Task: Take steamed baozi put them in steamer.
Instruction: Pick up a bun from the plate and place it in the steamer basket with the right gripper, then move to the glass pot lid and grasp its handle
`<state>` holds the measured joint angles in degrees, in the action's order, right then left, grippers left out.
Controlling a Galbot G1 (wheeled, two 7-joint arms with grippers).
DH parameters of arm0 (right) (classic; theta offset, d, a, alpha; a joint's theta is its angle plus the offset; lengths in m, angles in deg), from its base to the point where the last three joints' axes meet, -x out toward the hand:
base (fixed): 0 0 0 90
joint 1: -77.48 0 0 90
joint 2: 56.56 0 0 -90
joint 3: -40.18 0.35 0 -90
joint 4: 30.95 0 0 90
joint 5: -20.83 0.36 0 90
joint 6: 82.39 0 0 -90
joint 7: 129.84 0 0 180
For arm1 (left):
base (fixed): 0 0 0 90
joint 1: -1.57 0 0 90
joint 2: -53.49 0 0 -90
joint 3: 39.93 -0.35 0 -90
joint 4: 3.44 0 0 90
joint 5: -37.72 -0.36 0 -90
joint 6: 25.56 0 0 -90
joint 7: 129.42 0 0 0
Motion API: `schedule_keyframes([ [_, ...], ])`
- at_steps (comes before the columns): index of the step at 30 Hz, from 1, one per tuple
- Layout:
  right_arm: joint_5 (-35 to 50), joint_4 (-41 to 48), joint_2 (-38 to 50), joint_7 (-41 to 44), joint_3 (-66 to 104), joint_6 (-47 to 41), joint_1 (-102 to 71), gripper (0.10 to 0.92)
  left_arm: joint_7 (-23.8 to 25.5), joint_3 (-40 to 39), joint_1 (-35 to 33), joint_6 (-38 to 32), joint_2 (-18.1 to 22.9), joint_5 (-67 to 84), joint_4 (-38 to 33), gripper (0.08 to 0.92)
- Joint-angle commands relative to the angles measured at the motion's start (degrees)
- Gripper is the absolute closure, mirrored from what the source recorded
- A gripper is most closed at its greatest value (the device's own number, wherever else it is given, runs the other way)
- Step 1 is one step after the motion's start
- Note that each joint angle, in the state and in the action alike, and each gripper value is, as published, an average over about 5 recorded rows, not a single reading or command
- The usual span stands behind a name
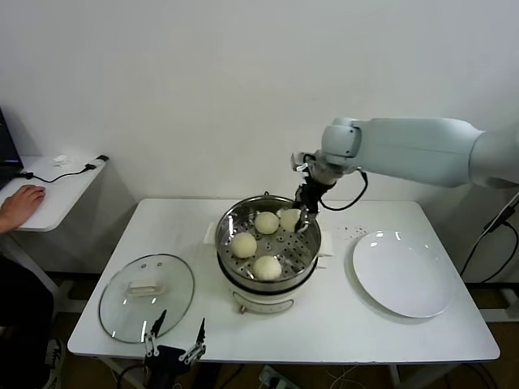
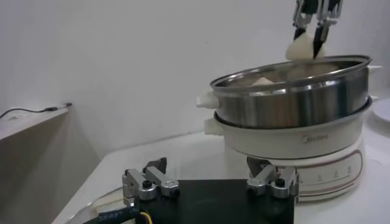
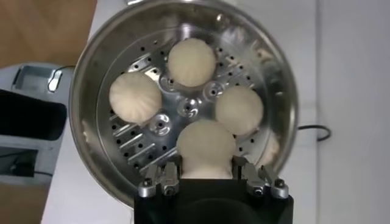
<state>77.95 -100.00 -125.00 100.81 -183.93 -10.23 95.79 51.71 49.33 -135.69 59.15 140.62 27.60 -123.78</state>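
Note:
The steamer (image 1: 229, 265), a shiny steel pot with a perforated tray on a white base, stands mid-table. Three cream-white baozi lie on its tray (image 1: 266, 222) (image 1: 243, 245) (image 1: 267, 267). My right gripper (image 1: 298, 215) is shut on a fourth baozi (image 1: 289, 219) and holds it at rim height over the steamer's far right part. In the right wrist view this bun (image 3: 206, 146) sits between the fingers above the tray, with the three others beyond it (image 3: 191, 61) (image 3: 135, 97) (image 3: 239, 109). The left wrist view shows the held bun (image 2: 304, 47) above the pot (image 2: 292, 100). My left gripper (image 1: 174, 334) is open at the table's front edge.
A round glass lid (image 1: 147, 296) lies on the table left of the steamer. A flat white plate (image 1: 403, 271) lies to the right. A side table (image 1: 57, 190) with cables and a person's hand (image 1: 20, 203) is at the far left.

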Motion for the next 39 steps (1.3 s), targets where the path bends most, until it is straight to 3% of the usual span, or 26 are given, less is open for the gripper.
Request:
schedule_keyframes([
  [1,3.54,-1.83,-3.97,-4.38,-5.47,-1.85,-1.59,0.482,0.07,0.07,0.17,0.08,-0.40,0.79,-0.03,0.177],
  [17,3.37,1.96,-5.35,-6.17,-4.31,-2.70,-5.40,0.456,0.10,0.42,0.62,0.13,-0.95,1.66,0.72,0.177],
  [25,3.70,1.33,-4.04,-5.69,-2.93,-2.78,-5.04,0.257,0.11,0.29,0.97,0.34,-0.67,1.43,0.83,0.177],
  [29,3.88,0.63,-1.83,-5.35,-2.03,-1.80,-3.91,0.208,0.11,0.27,0.90,0.33,-0.73,1.32,0.85,0.177],
  [35,4.65,-3.17,4.81,-4.53,-0.29,0.56,-0.57,0.203,0.13,0.22,0.99,0.52,-0.94,0.98,0.69,0.177],
  [39,5.65,-6.29,11.82,-7.59,0.49,6.58,1.83,0.203,0.09,0.43,1.25,0.51,-0.94,0.24,0.90,0.177],
])
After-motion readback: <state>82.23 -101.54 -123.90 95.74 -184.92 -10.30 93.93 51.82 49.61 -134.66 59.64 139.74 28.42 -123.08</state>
